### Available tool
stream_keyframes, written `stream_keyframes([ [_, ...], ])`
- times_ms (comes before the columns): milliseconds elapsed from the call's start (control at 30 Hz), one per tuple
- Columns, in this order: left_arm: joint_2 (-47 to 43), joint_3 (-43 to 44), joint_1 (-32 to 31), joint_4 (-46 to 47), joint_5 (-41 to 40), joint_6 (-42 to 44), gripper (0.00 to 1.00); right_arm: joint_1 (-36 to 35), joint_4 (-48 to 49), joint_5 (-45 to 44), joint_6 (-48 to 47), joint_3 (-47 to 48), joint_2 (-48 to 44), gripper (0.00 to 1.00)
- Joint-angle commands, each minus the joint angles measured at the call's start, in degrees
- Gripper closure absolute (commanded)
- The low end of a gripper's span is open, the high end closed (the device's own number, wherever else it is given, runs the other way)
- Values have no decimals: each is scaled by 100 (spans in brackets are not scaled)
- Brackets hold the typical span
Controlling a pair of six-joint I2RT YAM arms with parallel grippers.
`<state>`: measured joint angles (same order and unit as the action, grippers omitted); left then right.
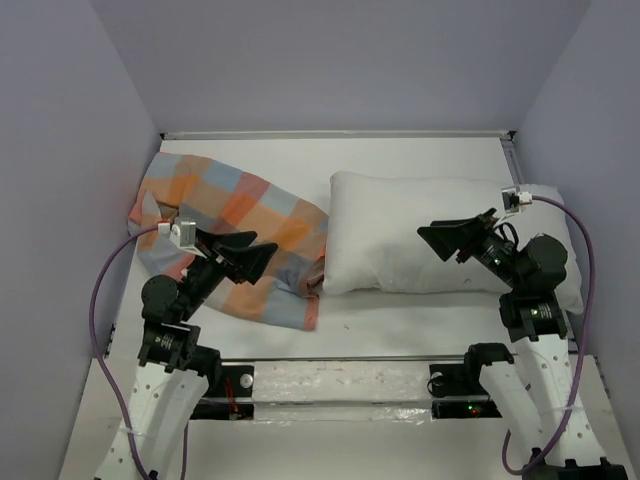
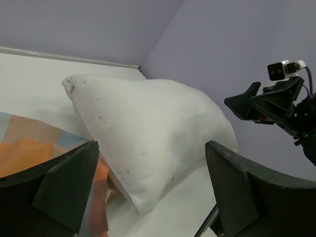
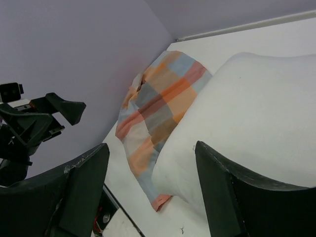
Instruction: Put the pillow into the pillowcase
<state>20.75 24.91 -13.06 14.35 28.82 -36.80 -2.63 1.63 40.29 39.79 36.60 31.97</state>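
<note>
The white pillow lies across the right half of the table; it also shows in the left wrist view and the right wrist view. The checked pillowcase lies rumpled on the left, its right edge touching the pillow's left end; it shows in the right wrist view and the left wrist view. My left gripper hovers open and empty over the pillowcase. My right gripper hovers open and empty over the pillow's middle.
Purple walls close in the white table at the back and sides. A metal rail runs along the near edge between the arm bases. Purple cables loop from each wrist.
</note>
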Motion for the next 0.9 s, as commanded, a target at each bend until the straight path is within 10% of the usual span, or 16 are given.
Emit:
stream_keyframes([
  [0,-98,-318,-12,1183,238,-327,1,17,74,-13,-121,76,117,28],
  [100,209,-539,-21,1518,475,-591,3,17,83,-30,-68,5,187,51],
  [200,368,-863,-82,1685,432,-680,32,17,83,-65,-68,-39,213,79],
  [233,368,-943,-196,1685,205,-697,58,17,92,-83,-68,-56,222,85],
  [300,394,-1092,-520,1659,-277,-627,65,17,153,-74,-16,-100,283,100],
  [567,1597,-523,-2409,614,-3317,488,51,17,206,93,-173,-109,653,99],
  [767,3151,189,-3651,349,-4946,1034,32,-88,-13,93,-463,-118,758,57],
  [867,3626,339,-3721,349,-5105,1244,30,-219,-31,84,-542,-118,802,52],
])
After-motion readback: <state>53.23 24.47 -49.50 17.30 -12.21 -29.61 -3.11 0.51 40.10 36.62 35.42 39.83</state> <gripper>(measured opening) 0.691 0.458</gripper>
